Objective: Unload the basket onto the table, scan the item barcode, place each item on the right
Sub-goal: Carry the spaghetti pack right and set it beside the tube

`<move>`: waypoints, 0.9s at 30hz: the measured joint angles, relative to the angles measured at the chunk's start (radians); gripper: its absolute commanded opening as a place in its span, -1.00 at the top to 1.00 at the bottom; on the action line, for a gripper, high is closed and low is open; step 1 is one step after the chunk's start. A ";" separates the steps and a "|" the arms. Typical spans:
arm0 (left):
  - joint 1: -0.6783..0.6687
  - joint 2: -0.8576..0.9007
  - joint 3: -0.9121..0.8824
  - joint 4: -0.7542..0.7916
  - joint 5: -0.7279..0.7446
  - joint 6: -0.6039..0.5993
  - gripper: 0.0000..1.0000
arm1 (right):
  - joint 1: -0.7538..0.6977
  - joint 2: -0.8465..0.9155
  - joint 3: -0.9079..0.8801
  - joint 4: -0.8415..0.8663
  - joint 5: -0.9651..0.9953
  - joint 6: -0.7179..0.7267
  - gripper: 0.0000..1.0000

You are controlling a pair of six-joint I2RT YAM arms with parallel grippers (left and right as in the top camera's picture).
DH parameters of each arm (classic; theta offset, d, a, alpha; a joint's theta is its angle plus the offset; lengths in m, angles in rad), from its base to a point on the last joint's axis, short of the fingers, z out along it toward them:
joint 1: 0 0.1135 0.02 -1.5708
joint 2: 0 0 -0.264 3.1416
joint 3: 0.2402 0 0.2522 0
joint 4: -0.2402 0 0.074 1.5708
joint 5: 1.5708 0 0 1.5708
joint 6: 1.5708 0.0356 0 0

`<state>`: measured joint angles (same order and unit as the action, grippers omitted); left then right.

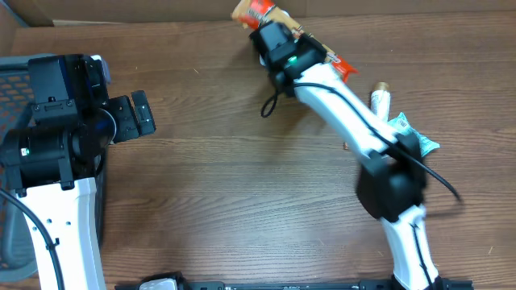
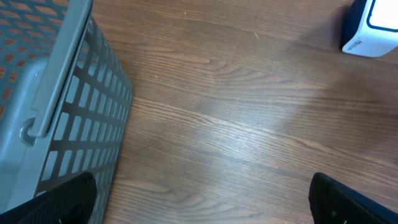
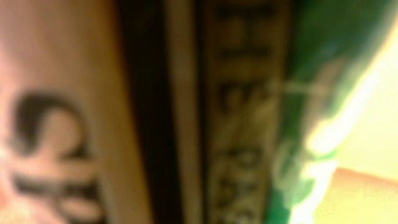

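Your right gripper (image 1: 270, 36) is clamped narrowly on the orange snack packet (image 1: 250, 11); your left gripper (image 2: 199, 190) gapes wide, holding nothing.

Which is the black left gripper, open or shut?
Open: the left gripper has fingertips far apart in its wrist view, only brown wooden table between.

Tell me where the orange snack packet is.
Overhead, the orange snack packet is at the table's far edge near the middle, caught in the right tool, beyond the teal packet.
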<state>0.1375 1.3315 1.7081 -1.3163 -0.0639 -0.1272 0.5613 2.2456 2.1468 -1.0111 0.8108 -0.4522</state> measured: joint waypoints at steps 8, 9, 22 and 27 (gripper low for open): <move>0.000 0.000 0.000 -0.001 0.000 0.000 -0.99 | -0.087 -0.339 0.034 -0.508 -0.478 0.380 0.93; 0.000 0.000 0.000 0.000 0.000 0.000 -0.99 | -0.106 -0.343 0.031 -0.550 -0.528 0.402 0.93; 0.000 0.000 0.000 -0.001 0.000 0.000 -0.99 | -0.194 -0.271 -0.508 -0.316 -1.024 0.510 0.67; 0.000 0.000 0.000 -0.001 0.000 0.000 -0.99 | -0.192 -0.271 -0.642 -0.198 -1.135 0.514 0.76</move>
<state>0.1375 1.3315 1.7081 -1.3170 -0.0635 -0.1272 0.3691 1.9743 1.5043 -1.2091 -0.3237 0.0616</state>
